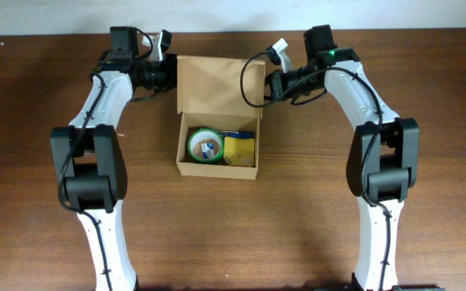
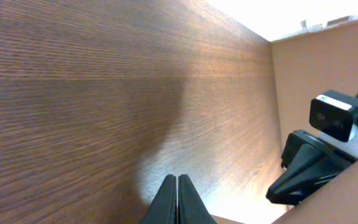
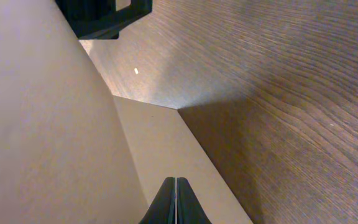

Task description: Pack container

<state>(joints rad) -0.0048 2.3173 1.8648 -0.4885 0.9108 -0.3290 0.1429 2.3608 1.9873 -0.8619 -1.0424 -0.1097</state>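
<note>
Wood-grained brown counter (image 1: 298, 226). White-and-black left arm (image 1: 95, 162) and right arm (image 1: 379, 153), elbows out, bend inward to the open lid flap (image 1: 209, 85) of the tan cardboard container (image 1: 217, 169) at centre. Left claw (image 2: 177, 199) and right claw (image 3: 176, 199): jaws pressed together, gripping nothing. Inside: green tape roll (image 1: 191, 145), yellow pad (image 1: 239, 149).

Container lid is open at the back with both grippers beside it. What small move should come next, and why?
Probably tip the lid flap forward over the container to start closing it. The tape roll and yellow pad already sit inside, and the shut left gripper and right gripper flank the flap's two side edges.
</note>
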